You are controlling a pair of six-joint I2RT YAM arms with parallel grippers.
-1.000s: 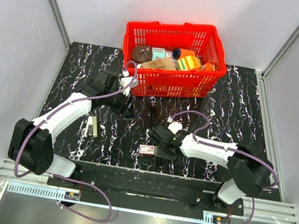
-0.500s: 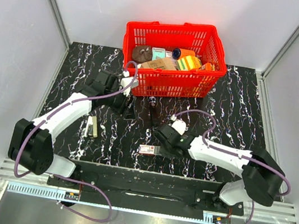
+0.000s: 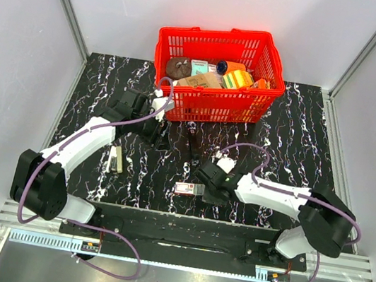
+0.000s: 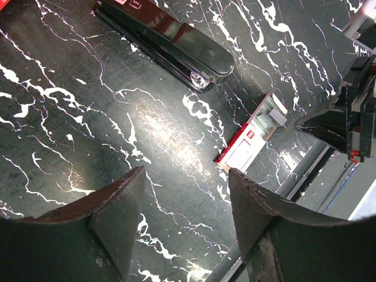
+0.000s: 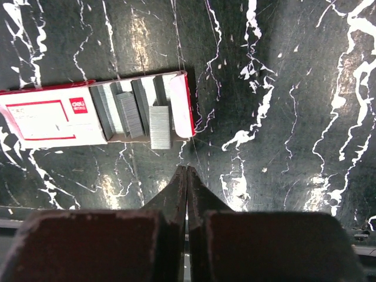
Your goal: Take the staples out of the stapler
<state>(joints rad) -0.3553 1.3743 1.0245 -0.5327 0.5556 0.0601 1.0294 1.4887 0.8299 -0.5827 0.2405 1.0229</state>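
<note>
A black stapler (image 3: pixel 191 144) lies closed on the marble-patterned table; it also shows at the top of the left wrist view (image 4: pixel 170 41). A red and white staple box (image 3: pixel 186 188) lies open in front of it, with strips of staples (image 5: pixel 160 126) showing at its open end. My right gripper (image 3: pixel 200 184) is shut and empty, its tips (image 5: pixel 187 169) just short of the box's open end. My left gripper (image 3: pixel 157 135) is open and empty, low over bare table left of the stapler (image 4: pixel 185 176).
A red basket (image 3: pixel 216 106) full of small items stands at the back, close behind the stapler. A small pale and black object (image 3: pixel 115 158) lies by the left forearm. The table's front rail (image 3: pixel 182 222) runs just below the staple box.
The right arm's elbow and forearm have shifted a little while its shut gripper stays by the staple box. The left arm, stapler and box have not moved.
</note>
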